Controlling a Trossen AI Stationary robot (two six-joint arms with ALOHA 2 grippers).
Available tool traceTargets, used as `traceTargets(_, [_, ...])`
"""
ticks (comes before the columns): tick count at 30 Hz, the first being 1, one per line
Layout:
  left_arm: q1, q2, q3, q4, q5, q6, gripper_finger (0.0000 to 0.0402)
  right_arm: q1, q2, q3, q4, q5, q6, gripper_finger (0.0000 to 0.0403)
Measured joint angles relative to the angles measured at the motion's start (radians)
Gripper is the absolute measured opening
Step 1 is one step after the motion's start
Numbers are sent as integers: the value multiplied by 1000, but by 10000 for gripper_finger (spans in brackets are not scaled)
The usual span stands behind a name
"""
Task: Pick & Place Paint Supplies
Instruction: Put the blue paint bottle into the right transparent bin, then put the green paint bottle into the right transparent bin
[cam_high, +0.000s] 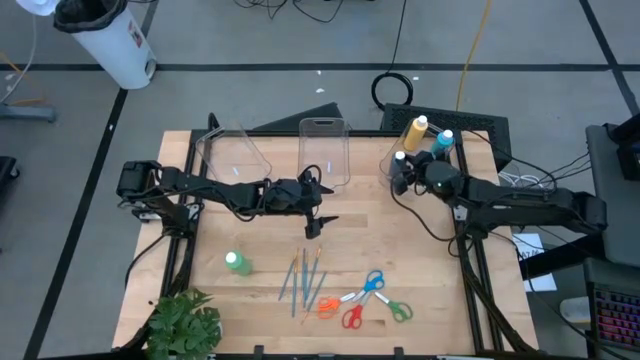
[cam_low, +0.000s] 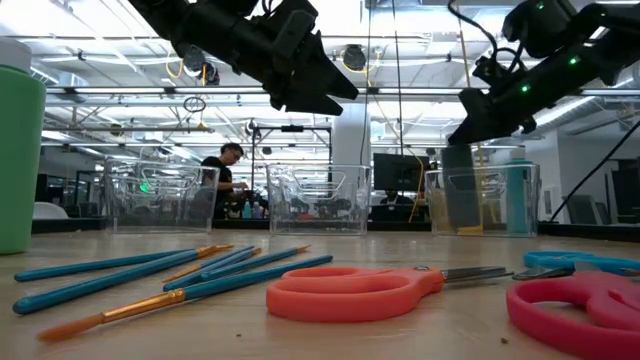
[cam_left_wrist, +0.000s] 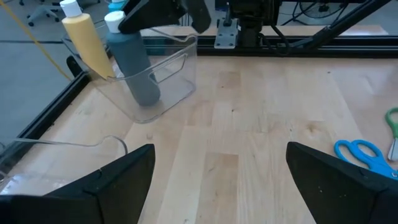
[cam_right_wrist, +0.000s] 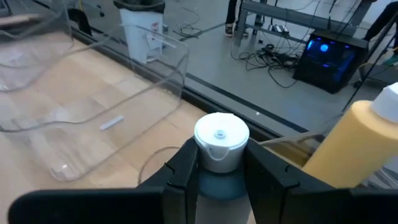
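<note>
While your right gripper (cam_right_wrist: 217, 167) is clamped on the grey-blue paint bottle (cam_right_wrist: 219, 146) inside the right-hand bin (cam_high: 392, 152) beside the yellow bottle (cam_high: 414, 131), lower it until it stands, then release; your left gripper (cam_high: 314, 226) hovers spread apart mid-table.

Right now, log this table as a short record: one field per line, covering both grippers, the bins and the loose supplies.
left gripper: open, empty, above mid-table
right gripper: shut on grey-blue bottle at the right bin
right bin contents: yellow bottle, blue bottle, grey-blue bottle
left bin: holds no supplies
middle bin: holds no supplies
loose on table: green bottle, brushes, scissors
plant: front left corner
</note>
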Motion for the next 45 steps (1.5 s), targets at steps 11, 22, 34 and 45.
traceTargets(11, [0,0,0,-1,0,0,365,-8,111,2,96,-24,0,86])
traceTargets(22, [-2,0,0,-6,1,-20,365,-6,113,1,120,-56,-20,115])
traceTargets(34, [-1,1,0,-71,0,-60,365,-6,83,1,119,-53,-27,196])
traceTargets(45, [-41,-231,69,-556,-34,-138,365,2,-61,0,52,-79,-65,257])
